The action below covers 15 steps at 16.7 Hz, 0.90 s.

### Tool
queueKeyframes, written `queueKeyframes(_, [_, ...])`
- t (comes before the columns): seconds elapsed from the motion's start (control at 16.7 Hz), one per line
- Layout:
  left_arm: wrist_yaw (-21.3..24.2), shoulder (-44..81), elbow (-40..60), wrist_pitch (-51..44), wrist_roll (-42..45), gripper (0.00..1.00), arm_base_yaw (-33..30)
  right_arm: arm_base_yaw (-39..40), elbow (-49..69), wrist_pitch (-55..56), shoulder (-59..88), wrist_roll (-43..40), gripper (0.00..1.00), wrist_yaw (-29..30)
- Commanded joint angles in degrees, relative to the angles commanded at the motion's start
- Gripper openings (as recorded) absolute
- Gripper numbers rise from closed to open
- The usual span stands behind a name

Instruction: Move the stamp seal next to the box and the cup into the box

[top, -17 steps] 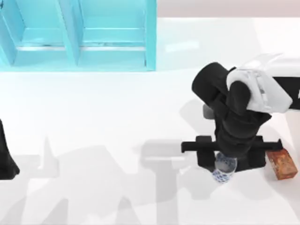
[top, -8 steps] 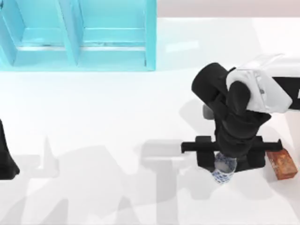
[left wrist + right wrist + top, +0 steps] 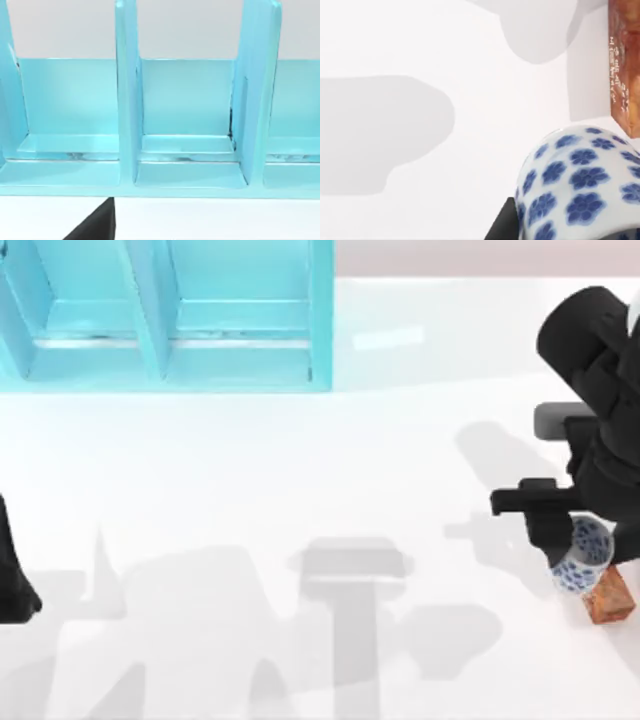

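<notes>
The right hand (image 3: 572,558) is at the right side of the table (image 3: 250,470). It is clamped on the cup (image 3: 583,558), which looks lifted off the table. The cup is white with blue flowers and it is tipped a bit. From above, the cup sits over one end of the stamp seal (image 3: 610,598). In the right wrist view the cup (image 3: 580,185) is close up and the stamp seal (image 3: 624,65) stands on the table farther off.

The box (image 3: 165,315) is light brown. It is at the right edge of the table, near the cup. The left hand is parked at the left edge of the table, and I cannot tell if it is open or closed. The left wrist view looks into the blue rack.

I think the step now is to carry the cup to the box. The hand should hold the cup tight and keep it high, so it clears the box wall. It should come right over the box, go down slowly, and only then let go. The stamp seal is already next to the box.
</notes>
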Motion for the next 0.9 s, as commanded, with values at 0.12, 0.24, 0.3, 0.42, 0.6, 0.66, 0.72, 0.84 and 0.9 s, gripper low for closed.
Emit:
queueKeyframes(0.12, [0.0, 0.0, 0.0, 0.0, 0.0, 1.00, 0.0, -3.5, 0.9, -3.7, -3.4, -3.4, 0.00, 0.0])
queueKeyframes(0.24, [0.0, 0.0, 0.0, 0.0, 0.0, 1.00, 0.0, -4.7, 1.4, -5.0, -4.6, -4.6, 0.00, 0.0])
queueKeyframes(0.3, [0.0, 0.0, 0.0, 0.0, 0.0, 1.00, 0.0, -4.7, 1.4, -5.0, -4.6, -4.6, 0.00, 0.0])
queueKeyframes(0.42, [0.0, 0.0, 0.0, 0.0, 0.0, 1.00, 0.0, -4.4, 1.2, -4.8, -4.4, -4.4, 0.00, 0.0])
queueKeyframes(0.6, [0.0, 0.0, 0.0, 0.0, 0.0, 1.00, 0.0, -6.5, 1.2, -5.0, -6.1, -6.5, 0.00, -1.0])
queueKeyframes(0.66, [0.0, 0.0, 0.0, 0.0, 0.0, 1.00, 0.0, -8.4, 0.9, -5.2, -7.1, -8.4, 0.00, -1.6])
queueKeyframes(0.72, [0.0, 0.0, 0.0, 0.0, 0.0, 1.00, 0.0, -11.0, 0.2, -5.5, -8.1, -10.8, 0.00, -2.2])
queueKeyframes(0.84, [0.0, 0.0, 0.0, 0.0, 0.0, 1.00, 0.0, -17.9, -2.0, -5.9, -9.5, -17.5, 0.00, -3.1])
queueKeyframes(0.9, [0.0, 0.0, 0.0, 0.0, 0.0, 1.00, 0.0, -22.2, -2.9, -5.8, -10.0, -21.7, 0.00, -3.1])
